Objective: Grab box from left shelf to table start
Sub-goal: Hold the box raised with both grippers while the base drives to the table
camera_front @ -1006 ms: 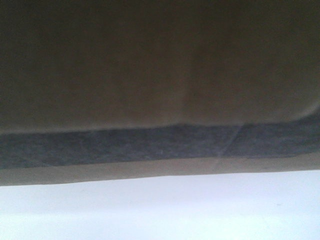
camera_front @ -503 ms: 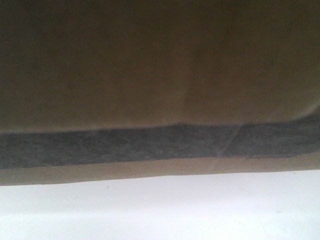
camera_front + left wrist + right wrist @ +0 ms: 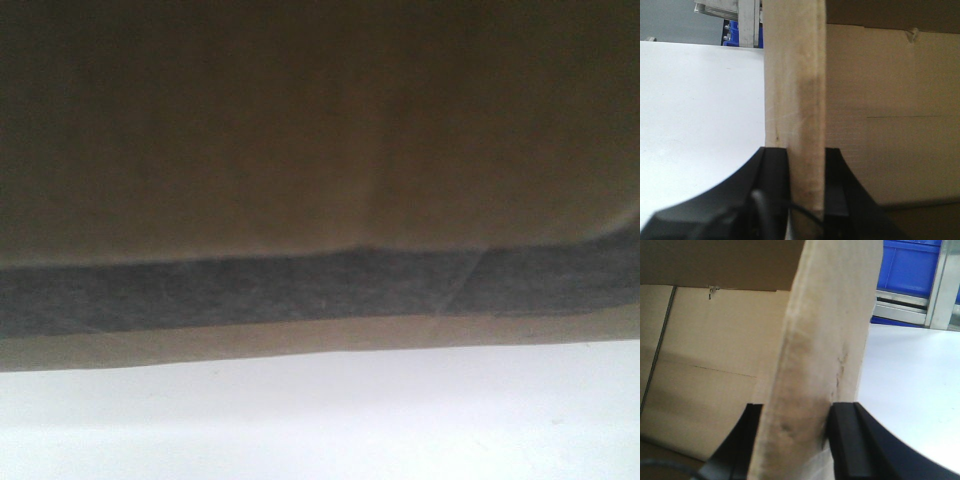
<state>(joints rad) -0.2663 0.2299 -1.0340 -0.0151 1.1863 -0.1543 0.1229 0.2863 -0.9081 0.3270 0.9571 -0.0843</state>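
The box [image 3: 300,150] is at the desk [image 3: 320,420]: its side fills the front view, with its lower edge along the white surface, and it cannot be told whether it rests there or hangs just above. This looks like the set-down step. The left gripper [image 3: 805,162] is closed on the box's upright left wall, one finger inside and one outside, and the right gripper [image 3: 797,417] clamps the opposite wall likewise. The desk lies outside each wall. The next move likely calls for lowering the box level until its base sits flat, then opening both grippers together
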